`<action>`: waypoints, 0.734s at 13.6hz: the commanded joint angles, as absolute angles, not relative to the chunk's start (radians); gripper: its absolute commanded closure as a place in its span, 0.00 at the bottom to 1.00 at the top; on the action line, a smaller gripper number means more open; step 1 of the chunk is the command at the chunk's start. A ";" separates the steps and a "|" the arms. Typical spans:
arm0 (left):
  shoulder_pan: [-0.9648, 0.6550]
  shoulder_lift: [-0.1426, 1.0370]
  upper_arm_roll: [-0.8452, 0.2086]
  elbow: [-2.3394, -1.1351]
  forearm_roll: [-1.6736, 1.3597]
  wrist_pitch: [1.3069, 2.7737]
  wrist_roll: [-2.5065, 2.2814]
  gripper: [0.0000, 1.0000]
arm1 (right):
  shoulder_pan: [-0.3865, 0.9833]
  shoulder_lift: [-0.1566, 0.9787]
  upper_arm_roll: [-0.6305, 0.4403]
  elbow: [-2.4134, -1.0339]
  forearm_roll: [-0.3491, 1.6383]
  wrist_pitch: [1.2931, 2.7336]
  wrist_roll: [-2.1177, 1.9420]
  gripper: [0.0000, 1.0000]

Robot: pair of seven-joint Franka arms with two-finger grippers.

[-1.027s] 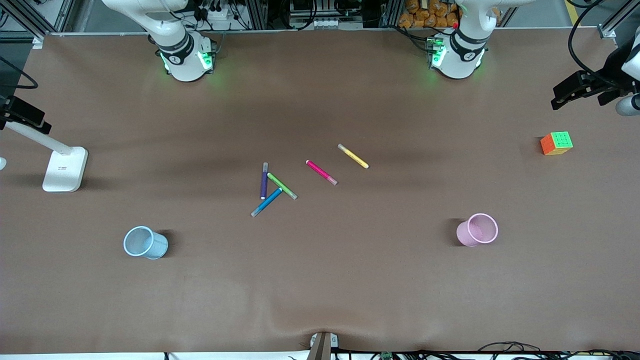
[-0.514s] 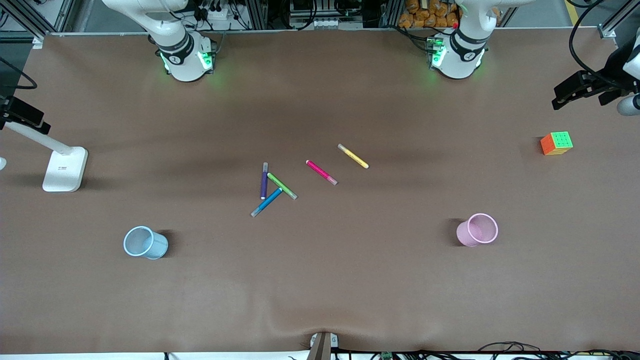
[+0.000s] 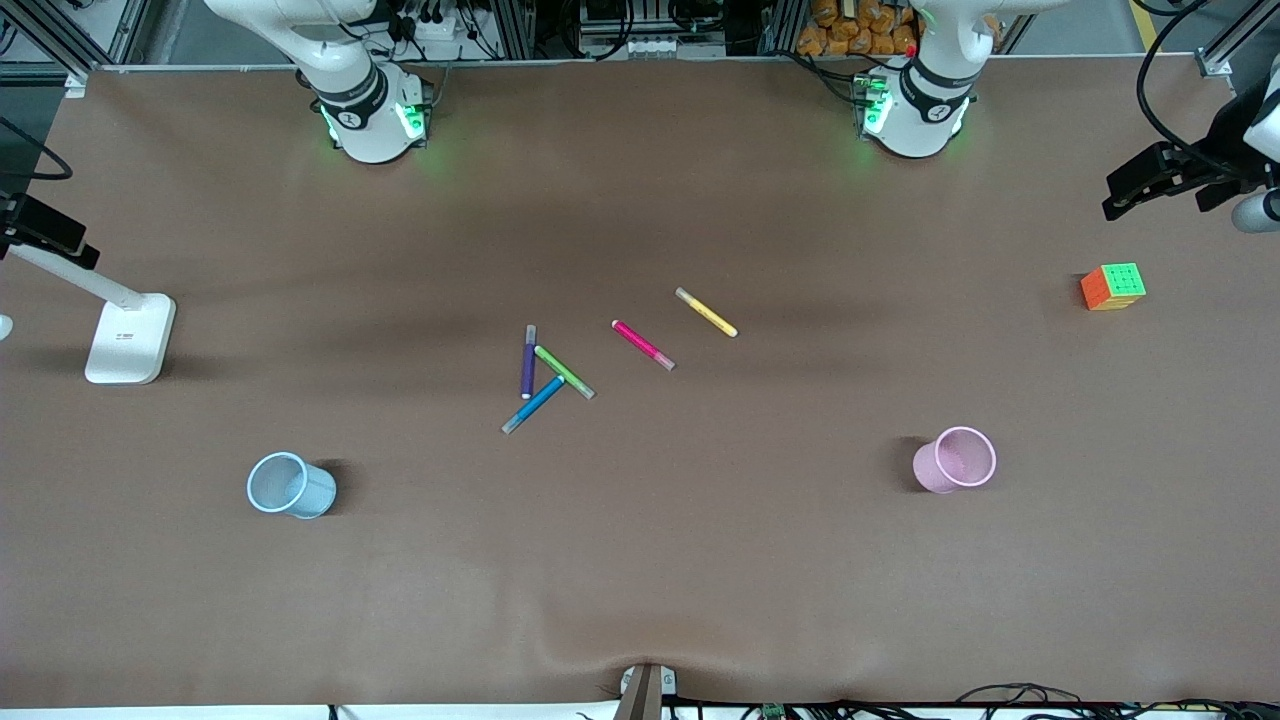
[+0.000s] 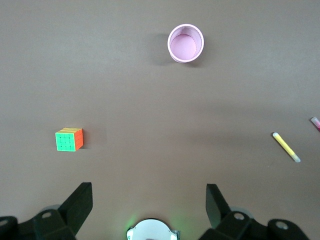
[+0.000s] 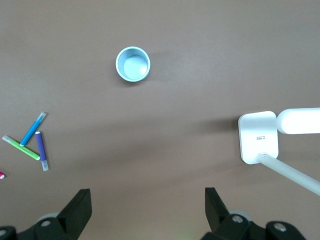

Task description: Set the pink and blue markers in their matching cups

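Note:
The pink marker [image 3: 643,345] lies flat mid-table; only its tip shows in the left wrist view [image 4: 315,122]. The blue marker [image 3: 533,404] lies a little nearer the front camera, one end meeting a green marker; it also shows in the right wrist view [image 5: 33,128]. The pink cup [image 3: 955,460] stands upright toward the left arm's end and shows in the left wrist view [image 4: 185,43]. The blue cup [image 3: 290,485] stands toward the right arm's end and shows in the right wrist view [image 5: 133,63]. My left gripper [image 4: 149,192] and right gripper [image 5: 146,194] are open, empty, high over the table, at the side edges of the front view.
A green marker [image 3: 565,372] and a dark purple marker [image 3: 527,362] lie beside the blue one. A yellow marker [image 3: 706,312] lies beside the pink one. A colour cube [image 3: 1113,286] sits at the left arm's end, a white lamp stand [image 3: 130,338] at the right arm's end.

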State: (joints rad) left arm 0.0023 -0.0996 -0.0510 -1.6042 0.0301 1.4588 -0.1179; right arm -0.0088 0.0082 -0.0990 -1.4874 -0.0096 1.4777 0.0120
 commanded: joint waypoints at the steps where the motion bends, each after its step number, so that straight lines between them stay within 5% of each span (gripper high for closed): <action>1: 0.005 -0.087 -0.055 -1.577 0.014 1.436 -0.103 0.00 | -0.025 0.018 -0.089 -1.465 0.002 1.465 0.014 0.00; 10: 0.009 -0.095 -0.058 -1.577 0.012 1.434 -0.118 0.00 | -0.028 0.018 -0.089 -1.465 0.015 1.465 0.014 0.00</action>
State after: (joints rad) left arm 0.0013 -0.0995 -0.0529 -1.6015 0.0301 1.4588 -0.1180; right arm -0.0090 0.0082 -0.0990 -1.4874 -0.0039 1.4777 0.0120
